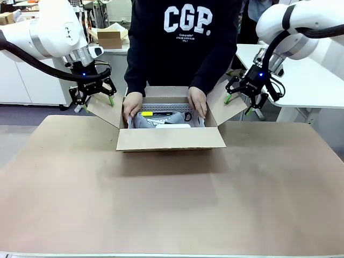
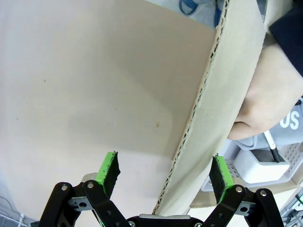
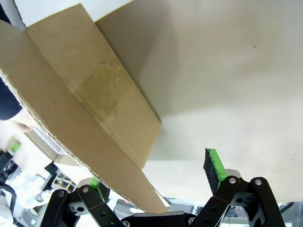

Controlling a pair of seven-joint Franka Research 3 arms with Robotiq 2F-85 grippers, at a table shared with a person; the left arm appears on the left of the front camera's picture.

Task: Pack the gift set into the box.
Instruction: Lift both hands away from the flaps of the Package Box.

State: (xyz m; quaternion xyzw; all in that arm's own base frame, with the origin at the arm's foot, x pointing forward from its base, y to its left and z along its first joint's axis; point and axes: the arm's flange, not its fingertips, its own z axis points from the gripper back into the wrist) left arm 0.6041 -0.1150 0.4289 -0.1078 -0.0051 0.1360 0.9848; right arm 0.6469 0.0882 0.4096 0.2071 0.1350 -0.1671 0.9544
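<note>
The gift set (image 1: pixel 164 119) already lies inside the box (image 1: pixel 171 138), at the middle of the counter's (image 1: pixel 172 204) far edge, with the person's hands (image 1: pixel 131 105) resting on it. Packing looks nearly done, but the flaps are open, so closing seems to remain. The left gripper (image 1: pixel 98 105) and right gripper (image 1: pixel 237 105) have their fingers apart, each straddling a side flap unclamped.

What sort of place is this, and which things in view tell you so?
Probably a robotics lab: two white robot arms hold the left end effector and right end effector open beside the box on a brown table, white cabinets behind.
</note>
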